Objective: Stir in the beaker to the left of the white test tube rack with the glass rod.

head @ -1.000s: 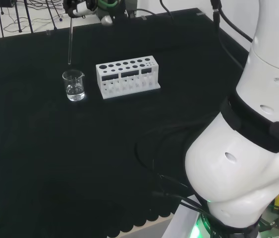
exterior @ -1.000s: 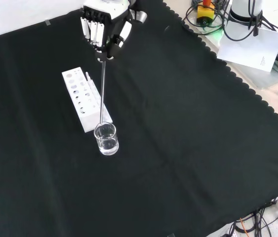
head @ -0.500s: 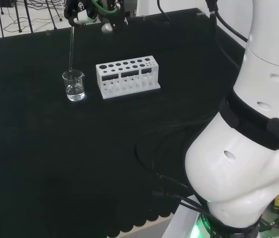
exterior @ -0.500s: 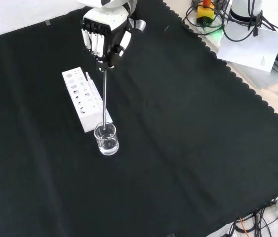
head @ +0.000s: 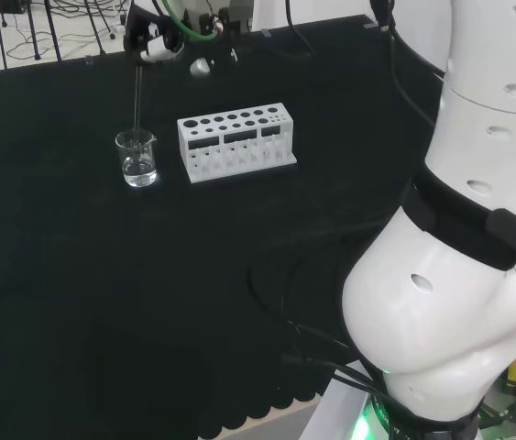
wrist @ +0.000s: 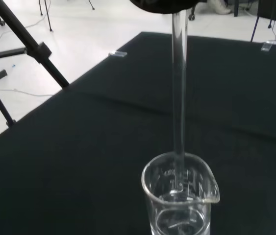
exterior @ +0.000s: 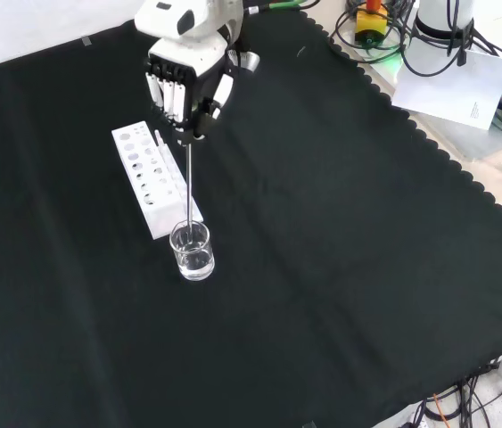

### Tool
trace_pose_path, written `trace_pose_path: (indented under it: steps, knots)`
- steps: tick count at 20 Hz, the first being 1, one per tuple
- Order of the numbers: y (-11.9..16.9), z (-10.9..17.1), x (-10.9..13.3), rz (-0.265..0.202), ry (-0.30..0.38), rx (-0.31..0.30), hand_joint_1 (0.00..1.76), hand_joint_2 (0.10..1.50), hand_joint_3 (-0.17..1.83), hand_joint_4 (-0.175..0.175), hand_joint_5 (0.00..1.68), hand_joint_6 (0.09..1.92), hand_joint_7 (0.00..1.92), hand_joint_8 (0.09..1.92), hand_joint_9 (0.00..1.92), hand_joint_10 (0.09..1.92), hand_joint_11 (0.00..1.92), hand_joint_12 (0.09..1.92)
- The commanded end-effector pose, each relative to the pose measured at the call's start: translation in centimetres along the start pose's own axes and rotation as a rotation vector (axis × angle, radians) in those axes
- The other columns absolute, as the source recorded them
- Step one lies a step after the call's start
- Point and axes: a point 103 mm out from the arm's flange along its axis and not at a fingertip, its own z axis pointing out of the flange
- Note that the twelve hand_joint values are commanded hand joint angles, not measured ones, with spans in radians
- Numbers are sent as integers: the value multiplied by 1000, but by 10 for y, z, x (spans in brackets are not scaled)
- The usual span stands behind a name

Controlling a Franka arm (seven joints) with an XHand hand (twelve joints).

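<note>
A small clear beaker [head: 137,158] with some clear liquid stands on the black cloth just left of the white test tube rack [head: 236,140] in the head view. The hand [exterior: 185,82] hangs above it, its fingers curled round the top of a thin glass rod [exterior: 188,183]. The rod stands upright. Its lower end is inside the beaker [exterior: 192,251], as the wrist view shows: the rod [wrist: 179,93] passes the rim of the beaker [wrist: 179,200] and ends just above the liquid.
The rack [exterior: 153,177] stands right beside the beaker, behind it in the front view. The cloth's scalloped edge [exterior: 429,143] runs along the right of the front view, with cables and papers beyond it. The arm's white links [head: 468,229] stand at the head view's right.
The hand has come down with the rod. The rod's tip, above the beaker's rim a second ago, is now inside the beaker.
</note>
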Motion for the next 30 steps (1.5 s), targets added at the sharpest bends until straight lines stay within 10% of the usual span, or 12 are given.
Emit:
trace_pose_path:
  steps: [1, 30]
  knots:
    - [12, 28, -2, -9, 2, 34, 1308, 1101, -175, -175, 1279, 187, 1229, 921, 1860, 507, 1550, 505]
    - [7, 31, -19, 17, -13, 58, 1308, 1101, -175, -175, 1281, 183, 1227, 925, 1862, 504, 1552, 505]
